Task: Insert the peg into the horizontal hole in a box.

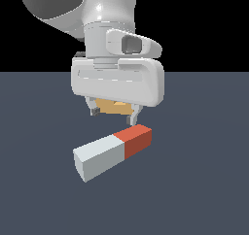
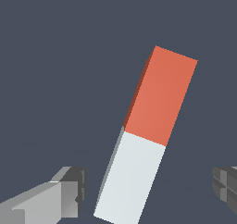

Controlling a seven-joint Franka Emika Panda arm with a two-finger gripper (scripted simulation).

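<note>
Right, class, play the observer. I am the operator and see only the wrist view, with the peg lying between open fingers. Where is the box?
Observer: In the exterior view the box sits behind the end effector. Only a tan strip of it shows between the fingers.
Operator: Can you see the hole?
Observer: No. The end effector's body covers most of the box, so I cannot tell where the hole is.
Operator: Is the peg lifted?
Observer: No. The peg lies on the floor with its red end toward the exterior view's right. The fingertips are above it and seem not to touch it.
</note>
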